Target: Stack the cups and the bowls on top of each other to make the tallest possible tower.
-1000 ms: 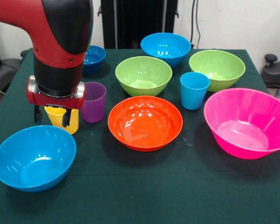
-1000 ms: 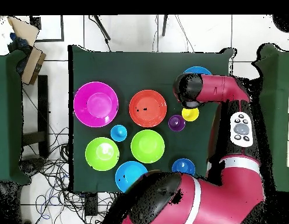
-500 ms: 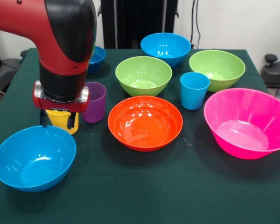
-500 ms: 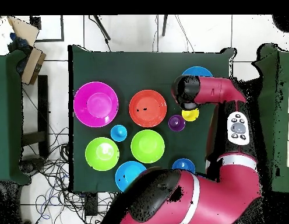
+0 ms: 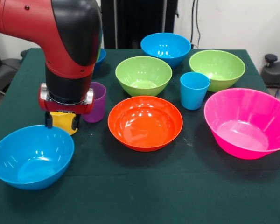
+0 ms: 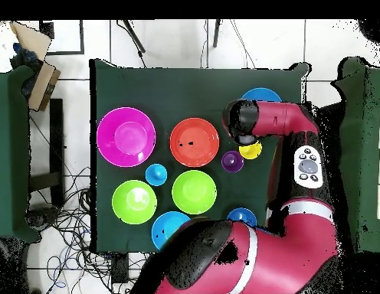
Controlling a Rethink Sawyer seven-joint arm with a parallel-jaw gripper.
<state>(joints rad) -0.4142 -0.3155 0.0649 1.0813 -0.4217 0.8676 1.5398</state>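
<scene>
My gripper (image 5: 62,121) is open and hangs low at the front light blue bowl's rim, in front of the yellow cup (image 5: 64,123). The purple cup (image 5: 96,100) stands just right of it, and the light blue cup (image 5: 194,90) is between the orange bowl (image 5: 144,122) and the pink bowl (image 5: 247,122). One light blue bowl (image 5: 31,156) sits right in front of the gripper, another (image 5: 165,46) at the back. Two lime green bowls (image 5: 143,74) (image 5: 217,69) stand mid-table. The arm hides all but a sliver of the dark blue bowl (image 5: 101,55). From above, the yellow cup (image 6: 252,151) peeks out beside the arm.
All bowls and cups stand apart on the green table (image 5: 144,186), none stacked. The arm's thick red and black wrist (image 5: 72,46) towers over the left side. From above, a cardboard box (image 6: 36,65) and cables lie off the table.
The gripper has shifted slightly to the right and sunk lower at the front light blue bowl's rim. The front light blue bowl has slid slightly toward the picture's left edge.
</scene>
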